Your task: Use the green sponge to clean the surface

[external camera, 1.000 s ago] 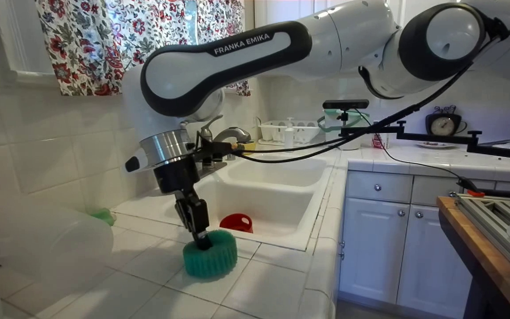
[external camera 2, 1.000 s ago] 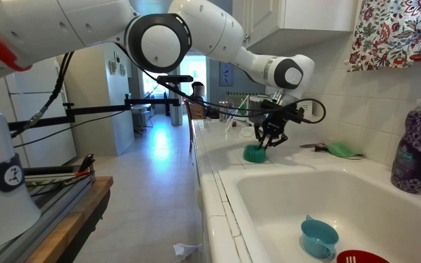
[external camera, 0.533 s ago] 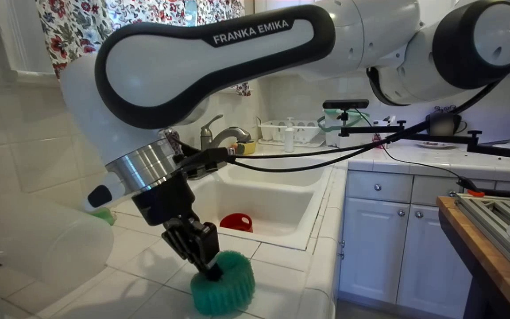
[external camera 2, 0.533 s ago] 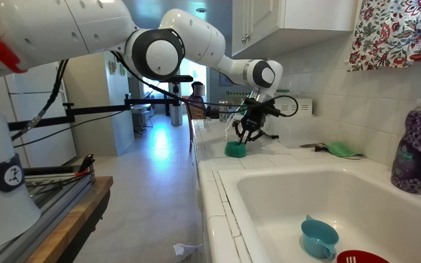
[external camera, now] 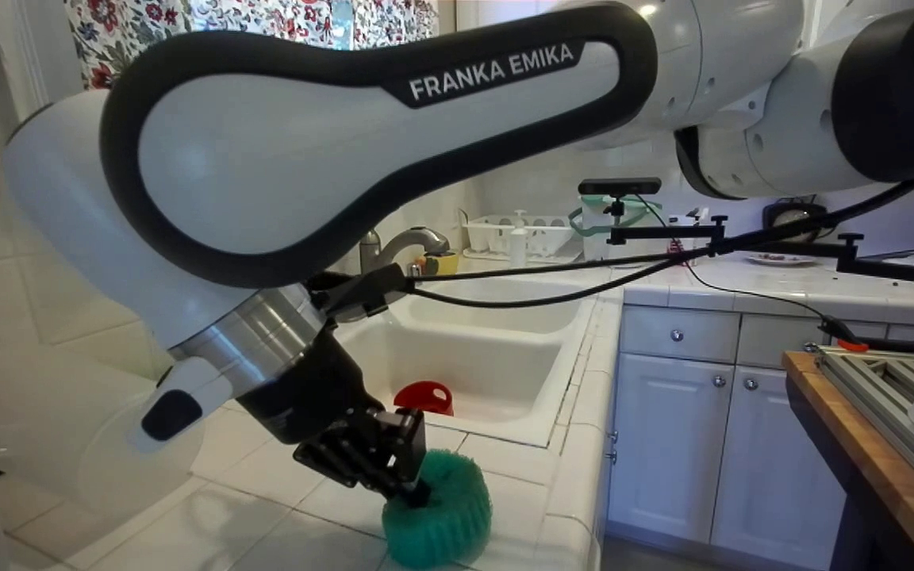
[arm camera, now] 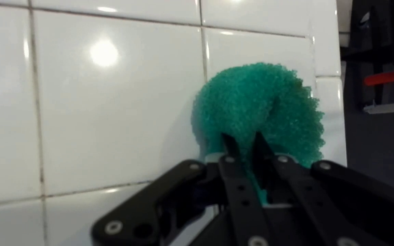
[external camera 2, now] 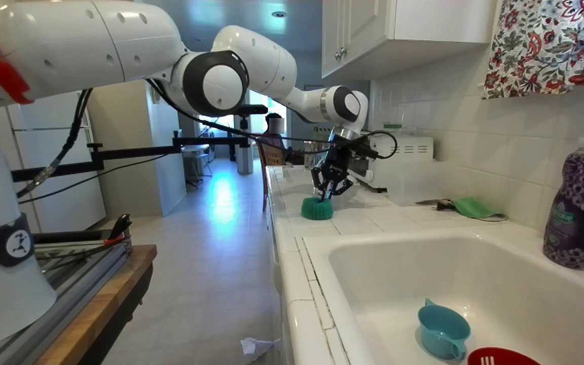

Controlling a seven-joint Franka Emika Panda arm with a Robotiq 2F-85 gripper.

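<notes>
Tiles (arm camera: 115, 112) lie beneath the sponge (arm camera: 255, 104) my gripper (arm camera: 241, 137) pinches, now nearer the edge (arm camera: 327, 58); wiping looks underway.

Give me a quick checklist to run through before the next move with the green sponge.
1. Hand gripping the green sponge: ok, it is pinched in the wrist view.
2. Sponge down on the tiled surface: ok, it appears to rest there in both exterior views.
3. Tile beneath it clean: cannot tell, the sponge hides it.
4. Room toward the counter edge: not ok, the sponge lies close to it; probably best to stroke away.
5. Sponge clear of the sink: ok, tile shows between them.
</notes>
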